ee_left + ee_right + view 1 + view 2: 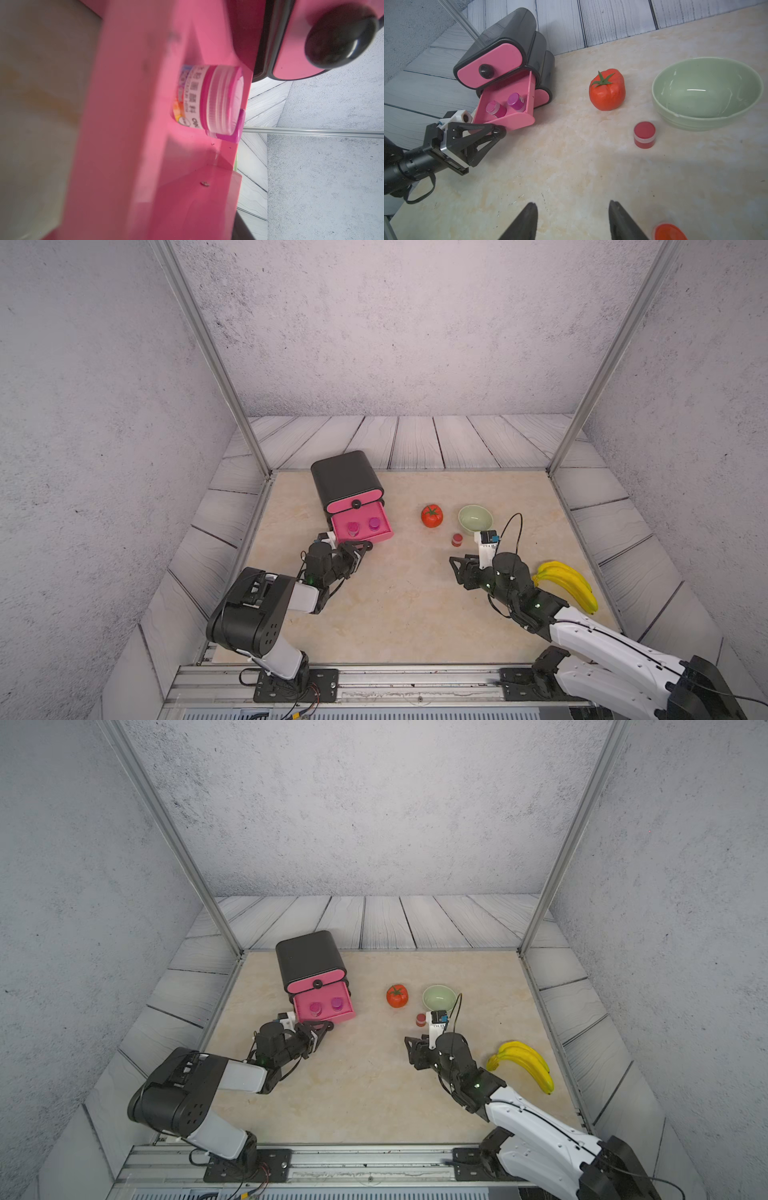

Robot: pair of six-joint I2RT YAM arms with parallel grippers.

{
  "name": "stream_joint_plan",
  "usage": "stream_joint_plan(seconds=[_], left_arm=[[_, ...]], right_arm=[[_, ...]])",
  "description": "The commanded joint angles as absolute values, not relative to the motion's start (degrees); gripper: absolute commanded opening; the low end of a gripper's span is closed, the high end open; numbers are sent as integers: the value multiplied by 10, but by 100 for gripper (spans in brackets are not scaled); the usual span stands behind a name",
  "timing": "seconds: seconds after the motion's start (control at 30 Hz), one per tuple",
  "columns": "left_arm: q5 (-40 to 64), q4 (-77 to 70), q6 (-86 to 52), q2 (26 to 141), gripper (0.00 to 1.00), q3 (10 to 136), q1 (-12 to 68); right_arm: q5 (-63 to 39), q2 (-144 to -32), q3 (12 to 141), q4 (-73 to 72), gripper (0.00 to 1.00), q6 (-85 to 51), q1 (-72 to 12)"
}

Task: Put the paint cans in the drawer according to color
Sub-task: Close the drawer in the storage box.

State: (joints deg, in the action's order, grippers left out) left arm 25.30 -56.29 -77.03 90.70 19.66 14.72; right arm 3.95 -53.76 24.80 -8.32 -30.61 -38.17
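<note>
The black drawer chest (345, 477) stands at the back left, with its middle drawer (508, 120) pulled out. Two magenta paint cans (353, 528) (374, 524) stand upright inside it. They also show in the right wrist view as magenta cans (495, 108) (515, 100). My left gripper (497, 131) is shut on that drawer's black knob at its front. The left wrist view shows one magenta can (207, 99) over the pink drawer wall. A red can (457, 539) stands on the table by the bowl. My right gripper (572, 207) hangs open over bare table, with an orange can (668, 231) just beside one finger.
A red tomato (432, 516) and a pale green bowl (461, 512) sit behind the red can. Bananas (565, 583) lie at the right beside my right arm. The chest's top drawer, with its knob (486, 71), is closed. Metal posts stand at the table's back corners.
</note>
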Motion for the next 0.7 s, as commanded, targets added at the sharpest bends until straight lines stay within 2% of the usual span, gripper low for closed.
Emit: stream_joint_plan(seconds=[0.0, 0.23, 0.53, 0.67], left_arm=[[236, -542, -764, 902, 35, 223, 135], [213, -421, -726, 856, 36, 286, 107], [259, -461, -744, 946, 37, 366, 52], [295, -451, -723, 932, 41, 391, 35]], right_arm=[[35, -533, 261, -77, 59, -302, -377], [28, -543, 264, -80, 59, -305, -376], [26, -540, 269, -72, 59, -303, -374], [30, -532, 267, -67, 59, -299, -372]])
